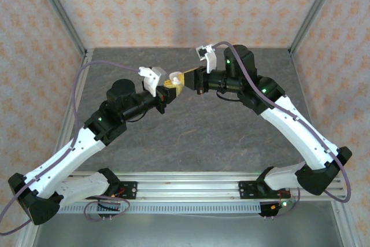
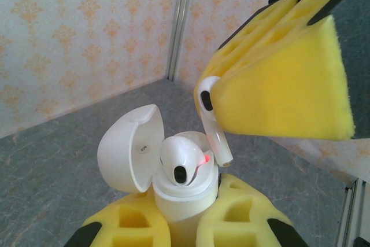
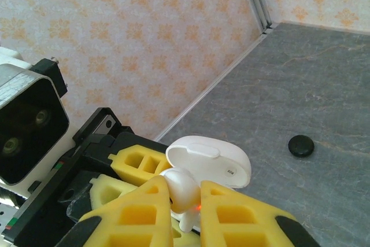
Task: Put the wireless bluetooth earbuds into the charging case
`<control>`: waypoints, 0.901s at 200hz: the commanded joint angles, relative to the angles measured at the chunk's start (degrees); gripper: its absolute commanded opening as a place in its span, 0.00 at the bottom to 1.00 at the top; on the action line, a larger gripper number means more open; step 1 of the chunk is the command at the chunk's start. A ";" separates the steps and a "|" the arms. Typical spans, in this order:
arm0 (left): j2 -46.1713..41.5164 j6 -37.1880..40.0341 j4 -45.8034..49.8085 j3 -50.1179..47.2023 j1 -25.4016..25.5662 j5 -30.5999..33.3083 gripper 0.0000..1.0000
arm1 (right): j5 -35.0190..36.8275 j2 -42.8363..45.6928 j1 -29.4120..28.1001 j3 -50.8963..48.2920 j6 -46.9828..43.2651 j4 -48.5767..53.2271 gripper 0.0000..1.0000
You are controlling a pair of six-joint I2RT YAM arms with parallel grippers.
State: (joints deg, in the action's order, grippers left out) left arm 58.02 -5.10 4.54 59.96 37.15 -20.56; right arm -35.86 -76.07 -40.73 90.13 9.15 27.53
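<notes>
Two robot arms meet above a grey desk (image 1: 191,137). The left gripper (image 2: 185,227) has its jaws clenched on one white case (image 2: 184,198), held upright with its lid (image 2: 128,148) swung open to the left. One white earbud (image 2: 180,160) sits in the case, a red light glowing beside it. The right gripper (image 3: 185,215) has its jaws closed on a second earbud (image 2: 208,108) between yellow foam pads (image 2: 277,85), stem hanging down just beside the first, possibly touching it. One small black disc (image 3: 301,146) lies on the desk, well apart
</notes>
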 commanded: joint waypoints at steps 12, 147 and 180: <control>-0.54 -0.03 -0.74 1.23 0.30 -0.07 0.00 | 2.18 -0.15 -0.30 2.40 -1.77 -2.54 0.15; -0.23 0.10 -0.58 1.93 0.34 0.25 0.00 | -2.22 1.20 -0.31 -2.39 -3.89 -3.52 0.15; -0.10 -0.08 -0.88 2.00 0.30 0.14 0.00 | -2.11 1.63 -0.32 -3.44 -5.47 -2.33 0.15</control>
State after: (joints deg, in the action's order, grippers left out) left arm 58.04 -5.08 6.20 59.96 37.15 -20.58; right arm -36.34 -76.09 -40.73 87.96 6.04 24.45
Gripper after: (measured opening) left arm 0.100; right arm 0.154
